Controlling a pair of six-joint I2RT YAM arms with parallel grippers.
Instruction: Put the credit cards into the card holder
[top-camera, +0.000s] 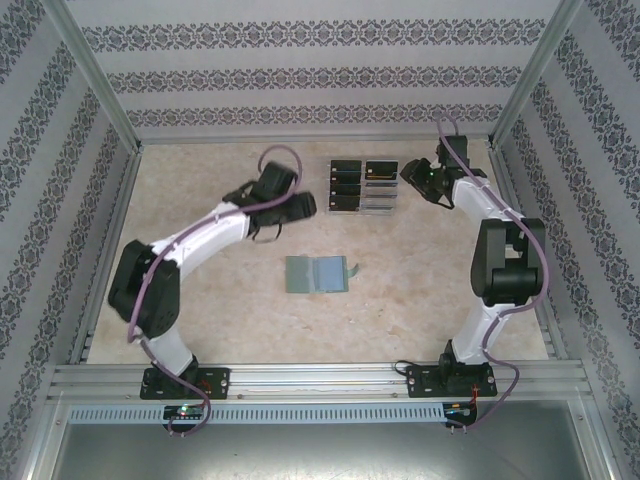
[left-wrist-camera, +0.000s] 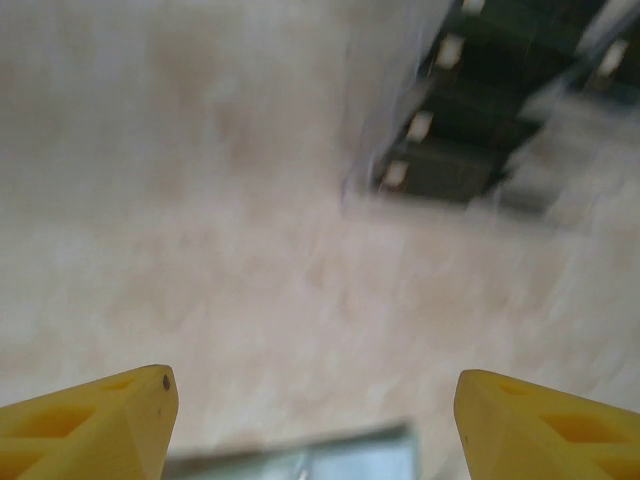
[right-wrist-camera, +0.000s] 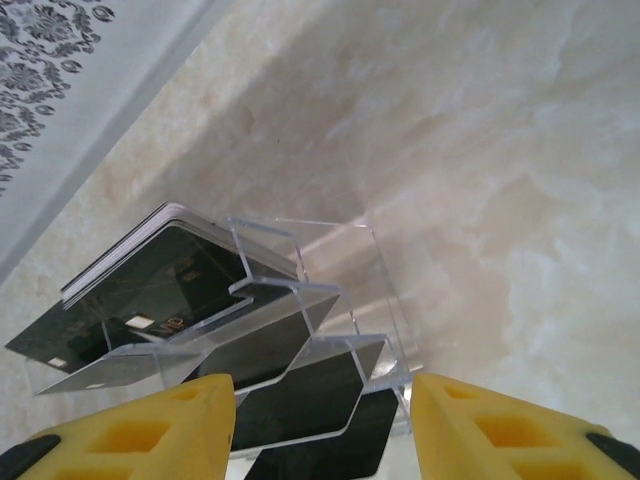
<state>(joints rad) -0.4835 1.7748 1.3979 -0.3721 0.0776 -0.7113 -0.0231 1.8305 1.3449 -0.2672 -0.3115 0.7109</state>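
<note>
- Writing on the credit cards (top-camera: 345, 171) cannot be read: small pale patches and marks show on their dark faces, too small and too blurred to make out.
- Pale stripes in the right-hand column in the top view are the edges of empty clear slots, with cards only in the rearmost one, while the left-hand column looks plain black.
- All the cards in view stand in a clear plastic rack (right-wrist-camera: 335, 245) toward the far side of the table (top-camera: 210, 300), stepped in two columns side by side.
- From the right wrist, the cards lean in slanted slots, one behind another, and a small stack with pale edges fills the rearmost slot.
- The card holder (top-camera: 318, 275) lies open and flat on the table, on the near side of the rack and apart from it, roughly midway between the two arms.
- It is sage-green with a greyer, bluish tint, it shows two halves with a fold down the middle, and its small closing tab (top-camera: 352, 268) sticks out on the right; I see no card in it.
- The left gripper (left-wrist-camera: 315, 385) is released, its yellow fingers spread wide over bare table just left of the rack, nothing between them.
- The right gripper (right-wrist-camera: 322, 395) is also released, its fingers apart just above the rack's end, with no contact on rack or cards visible.
</note>
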